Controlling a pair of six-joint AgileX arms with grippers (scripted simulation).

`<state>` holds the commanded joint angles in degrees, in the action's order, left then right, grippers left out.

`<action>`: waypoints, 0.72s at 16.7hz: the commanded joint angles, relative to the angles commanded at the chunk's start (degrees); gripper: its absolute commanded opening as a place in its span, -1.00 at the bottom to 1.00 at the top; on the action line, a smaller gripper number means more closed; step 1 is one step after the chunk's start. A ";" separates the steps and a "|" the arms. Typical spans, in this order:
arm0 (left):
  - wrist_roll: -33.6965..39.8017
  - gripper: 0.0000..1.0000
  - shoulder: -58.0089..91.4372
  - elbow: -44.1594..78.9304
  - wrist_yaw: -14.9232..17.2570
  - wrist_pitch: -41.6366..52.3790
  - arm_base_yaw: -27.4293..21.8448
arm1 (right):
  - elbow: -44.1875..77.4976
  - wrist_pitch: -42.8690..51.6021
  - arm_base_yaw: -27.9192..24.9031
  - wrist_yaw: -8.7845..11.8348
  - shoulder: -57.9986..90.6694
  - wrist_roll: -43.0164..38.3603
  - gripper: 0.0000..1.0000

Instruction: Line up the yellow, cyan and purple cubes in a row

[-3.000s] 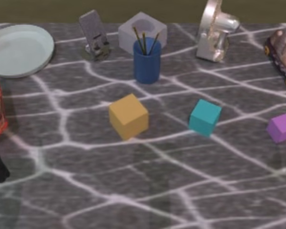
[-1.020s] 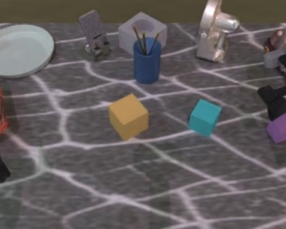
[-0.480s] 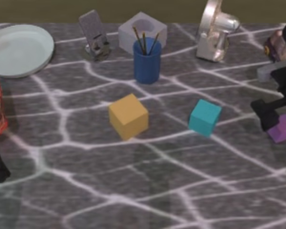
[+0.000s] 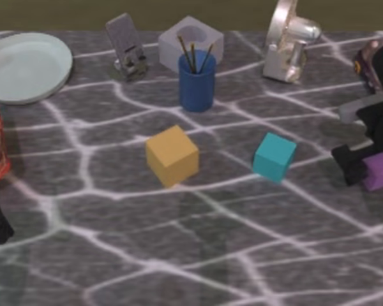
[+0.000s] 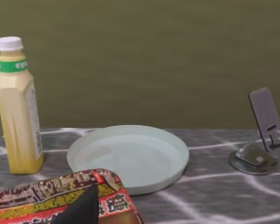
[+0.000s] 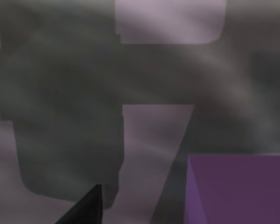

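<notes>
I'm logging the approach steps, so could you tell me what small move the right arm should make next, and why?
Probably close the right tool on the purple cube. One dark finger sits low beside the cube's left face, so the tool seems to straddle it, though the far finger is out of view. The cube rests on the table.

A rendered tabletop test scene rather than a lived-in room: the table (image 4: 115,255) has a dark grey marbled top veined in white, set against a flat olive backdrop with no walls or furniture. Around the blue cup (image 4: 196,81) of sticks lies unrelated household clutter: a grey block (image 4: 191,38) with a round hole just behind it, a phone stand (image 4: 127,48) and pale plate (image 4: 25,67) to its left, a bottle (image 5: 17,107) beside the plate, and a silvery appliance (image 4: 290,41) to its right.
</notes>
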<state>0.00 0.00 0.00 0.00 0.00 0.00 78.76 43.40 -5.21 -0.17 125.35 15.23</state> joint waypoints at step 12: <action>0.00 1.00 0.00 0.00 0.00 0.00 0.00 | 0.00 0.00 0.00 0.00 0.00 0.00 -0.81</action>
<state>0.00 0.00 0.00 0.00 0.00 0.00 78.76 43.40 -5.21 -0.17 125.35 15.23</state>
